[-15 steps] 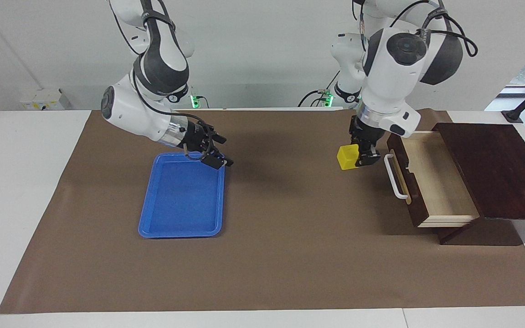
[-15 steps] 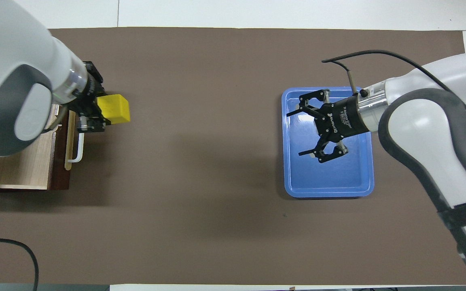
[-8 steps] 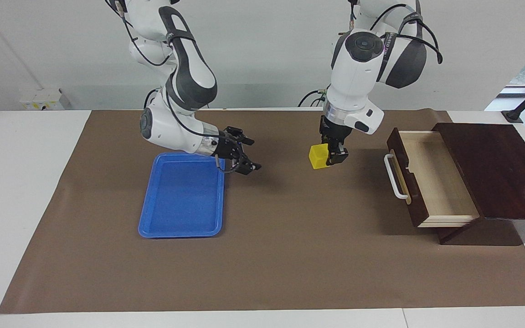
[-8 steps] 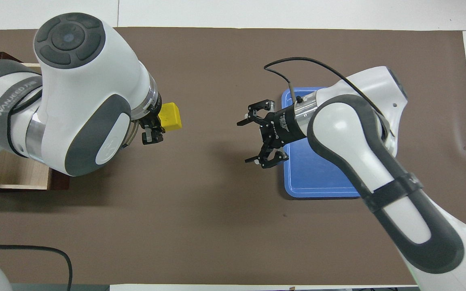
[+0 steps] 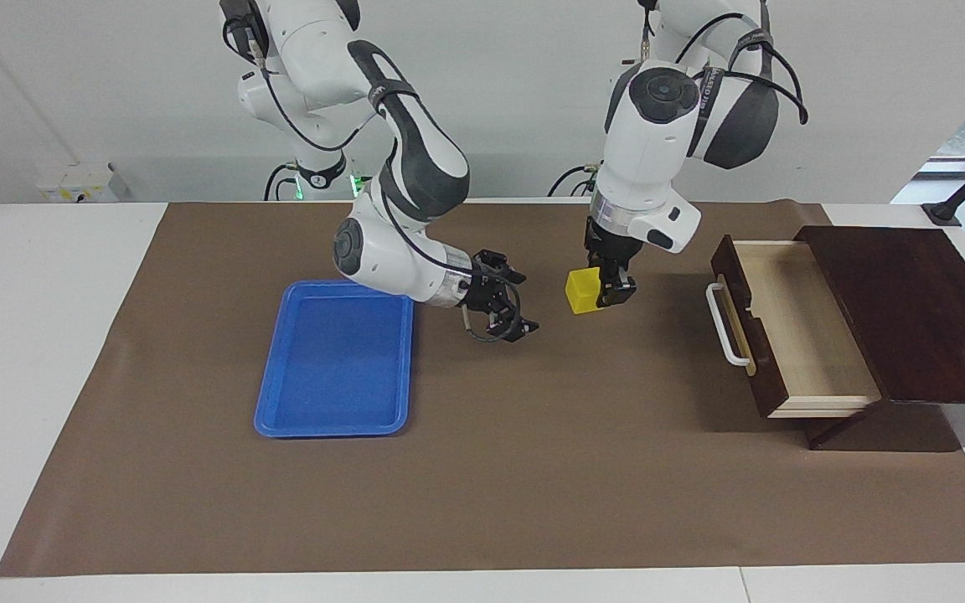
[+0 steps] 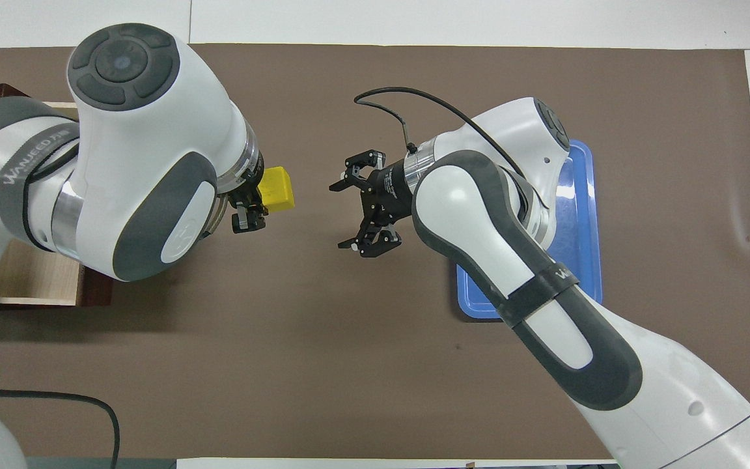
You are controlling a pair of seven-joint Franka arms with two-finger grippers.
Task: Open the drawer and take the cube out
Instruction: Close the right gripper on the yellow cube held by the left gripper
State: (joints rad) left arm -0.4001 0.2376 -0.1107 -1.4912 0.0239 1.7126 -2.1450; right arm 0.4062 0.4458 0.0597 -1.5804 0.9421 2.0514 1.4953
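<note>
Facing view: small yellow solid cube (image 5: 582, 291) clenched in left tool (image 5: 608, 293) over brown mat, clear of pulled-out dark wooden drawer (image 5: 792, 335); apparently offered for handover.

Overhead view: right tool (image 6: 349, 215) spread wide beside cube (image 6: 276, 189), ready to receive.

**Drawer open, cube lifted clear**

The dark brown drawer (image 5: 792, 327), with its white bar handle, was pulled fully out at the left arm's end of the table, its pale interior exposed. The small yellow cube (image 5: 581, 291) was held above the brown mat beside it.
</note>
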